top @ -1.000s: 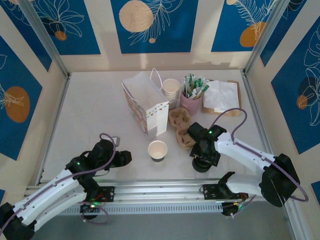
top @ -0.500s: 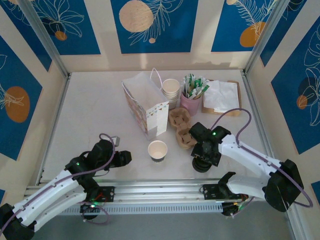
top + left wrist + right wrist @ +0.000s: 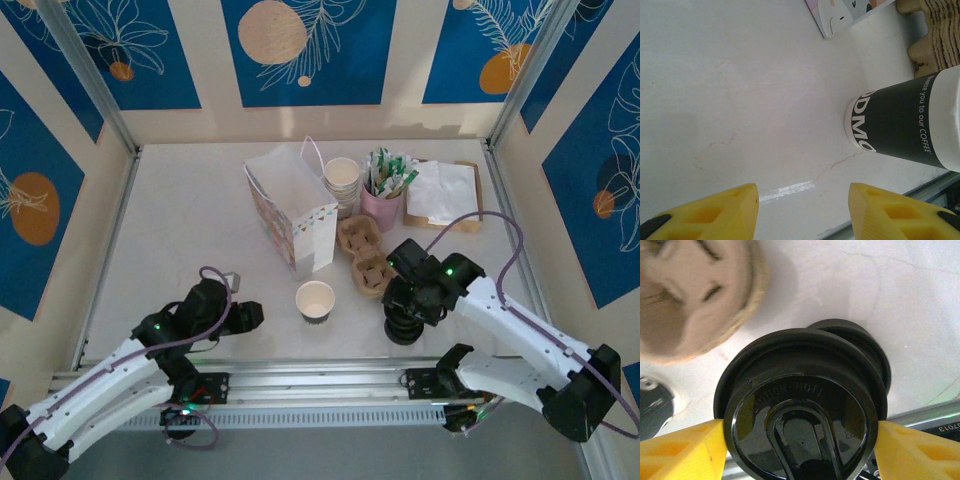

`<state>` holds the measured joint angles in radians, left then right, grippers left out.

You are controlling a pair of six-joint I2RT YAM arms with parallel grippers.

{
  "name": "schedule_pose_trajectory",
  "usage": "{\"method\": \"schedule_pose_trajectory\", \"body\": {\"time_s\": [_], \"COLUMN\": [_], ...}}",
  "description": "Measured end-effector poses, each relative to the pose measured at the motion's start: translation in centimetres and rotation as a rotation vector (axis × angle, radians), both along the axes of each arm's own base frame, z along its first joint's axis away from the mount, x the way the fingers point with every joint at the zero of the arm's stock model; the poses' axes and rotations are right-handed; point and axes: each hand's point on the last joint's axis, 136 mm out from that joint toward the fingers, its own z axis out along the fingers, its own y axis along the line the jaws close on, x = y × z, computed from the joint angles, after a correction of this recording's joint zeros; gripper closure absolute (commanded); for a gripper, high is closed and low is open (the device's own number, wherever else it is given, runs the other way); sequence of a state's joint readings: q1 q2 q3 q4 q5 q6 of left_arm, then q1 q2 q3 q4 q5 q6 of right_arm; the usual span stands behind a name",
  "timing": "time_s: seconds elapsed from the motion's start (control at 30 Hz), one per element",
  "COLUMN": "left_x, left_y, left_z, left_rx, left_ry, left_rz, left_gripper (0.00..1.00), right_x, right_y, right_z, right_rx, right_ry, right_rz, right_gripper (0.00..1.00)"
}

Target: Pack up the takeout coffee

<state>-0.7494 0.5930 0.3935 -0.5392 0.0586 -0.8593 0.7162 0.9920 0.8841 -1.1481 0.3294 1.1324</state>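
Observation:
The takeout coffee cup [image 3: 315, 300], white with a black sleeve, stands upright and open-topped near the table's front middle; no lid is on it. The left wrist view has it [image 3: 905, 125] ahead and to the right of my left gripper [image 3: 802, 210], which is open with only bare table between its fingers. My left gripper [image 3: 250, 316] rests left of the cup, apart from it. My right gripper [image 3: 800, 437] is shut on a round black lid [image 3: 800, 415] by its rim, just above a black lid stack [image 3: 862, 347]. That stack [image 3: 403, 328] sits right of the cup.
A paper bag [image 3: 290, 205] stands behind the cup, with cardboard cup carriers [image 3: 362, 255] to its right. Farther back are stacked cream cups [image 3: 342, 180], a pink holder of sachets [image 3: 382, 200] and napkins on a wooden tray [image 3: 445, 195]. A metal rail [image 3: 320, 380] runs along the near edge.
My right arm has swung outward to the right while its gripper stays over the lid stack, its jaws closing slightly on the lid. The left arm and the cup have not moved.

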Motion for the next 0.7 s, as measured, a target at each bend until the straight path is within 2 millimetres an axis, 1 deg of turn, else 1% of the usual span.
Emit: {"method": "schedule_pose_trajectory", "body": {"time_s": [0.17,0.3,0.4,0.5,0.6,0.7], "left_x": [0.0,0.2,0.3,0.6,1.1,1.5], "left_y": [0.0,-0.6,-1.4,-2.3,-3.1,-3.9], "left_z": [-0.6,-0.7,-0.9,-1.2,-1.7,-2.4], "left_rx": [0.018,0.006,-0.003,-0.015,-0.044,-0.07], "left_ry": [0.022,0.033,0.041,0.049,0.056,0.071], "left_rz": [0.002,0.001,-0.012,-0.019,-0.007,0.005], "left_gripper": [0.5,0.5,0.51,0.51,0.51,0.49], "right_x": [0.1,0.0,0.1,0.2,0.4,0.7], "right_y": [3.0,6.1,8.9,11.3,13.1,14.0], "right_z": [3.7,5.1,5.2,4.8,4.1,3.5], "right_rx": [0.045,0.032,0.001,-0.022,-0.039,-0.043], "right_ry": [-0.067,-0.075,-0.065,-0.052,-0.044,-0.041], "right_rz": [0.129,0.247,0.336,0.407,0.453,0.475], "right_gripper": [0.27,0.26,0.26,0.26,0.26,0.26]}}
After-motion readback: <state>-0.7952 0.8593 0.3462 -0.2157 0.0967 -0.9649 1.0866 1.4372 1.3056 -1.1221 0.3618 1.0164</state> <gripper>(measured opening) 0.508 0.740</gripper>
